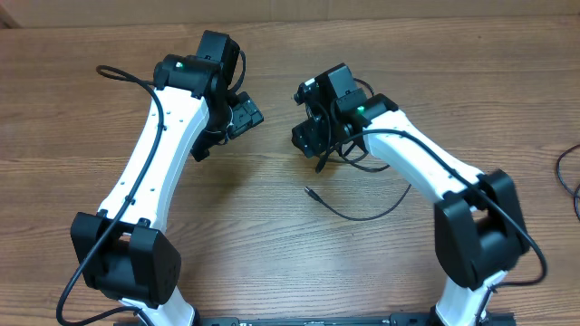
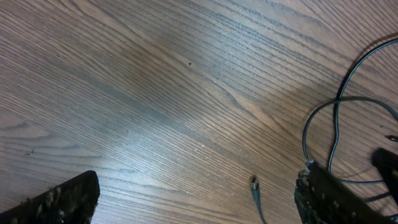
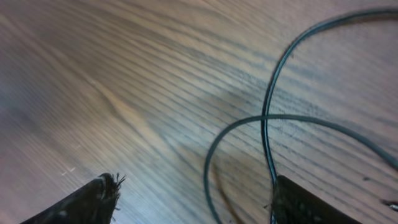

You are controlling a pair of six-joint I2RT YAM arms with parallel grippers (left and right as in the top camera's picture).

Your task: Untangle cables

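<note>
1. My left end effector (image 2: 193, 202) is spread wide above the bench (image 2: 155, 93).
2. My right end effector (image 3: 196, 199) is also spread.
3. The cables (image 3: 266, 118) lie looped on the bench directly beneath my right end effector.

Lit softly from above, with faint shadows on the surface (image 1: 272, 181), pale sheen in the left wrist view and heavy blur in the right.
</note>
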